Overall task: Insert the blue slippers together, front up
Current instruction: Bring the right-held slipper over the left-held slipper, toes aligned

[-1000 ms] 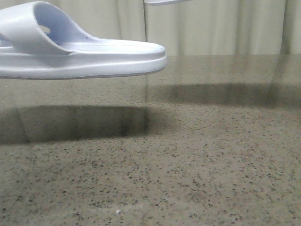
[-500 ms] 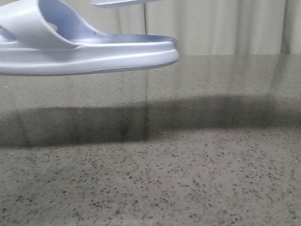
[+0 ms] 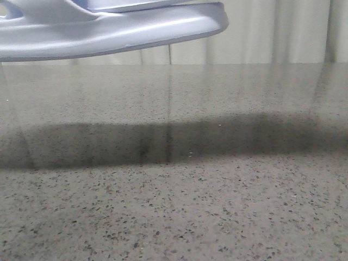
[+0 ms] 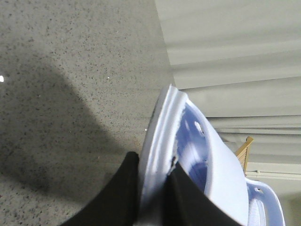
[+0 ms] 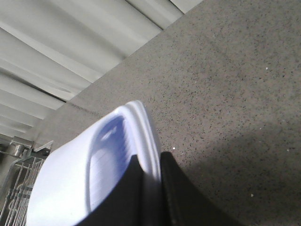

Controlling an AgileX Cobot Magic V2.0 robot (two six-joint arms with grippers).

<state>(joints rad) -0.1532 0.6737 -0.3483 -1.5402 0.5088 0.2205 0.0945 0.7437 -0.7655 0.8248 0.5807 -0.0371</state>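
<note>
Both pale blue slippers hang in the air above the table. In the front view one slipper (image 3: 109, 32) fills the top left, seen from the side and below. The edge of the other slipper (image 3: 136, 4) shows just above it at the top border. No gripper shows there. My left gripper (image 4: 154, 165) is shut on the sole edge of one slipper (image 4: 221, 160). Part of the other slipper (image 4: 265, 207) shows close beyond it. My right gripper (image 5: 150, 159) is shut on the sole edge of its slipper (image 5: 70, 188).
The speckled grey-brown stone table (image 3: 179, 206) lies below, with the slippers' shadows (image 3: 163, 138) across its middle. A pale curtain (image 3: 272, 32) hangs behind it. A wooden piece (image 4: 244, 146) and a wire rack (image 5: 19, 179) stand off the table's edges.
The near slipper has risen and moved right in the front view. The other slipper has moved left and down onto it, and their shadows have merged into one band.
</note>
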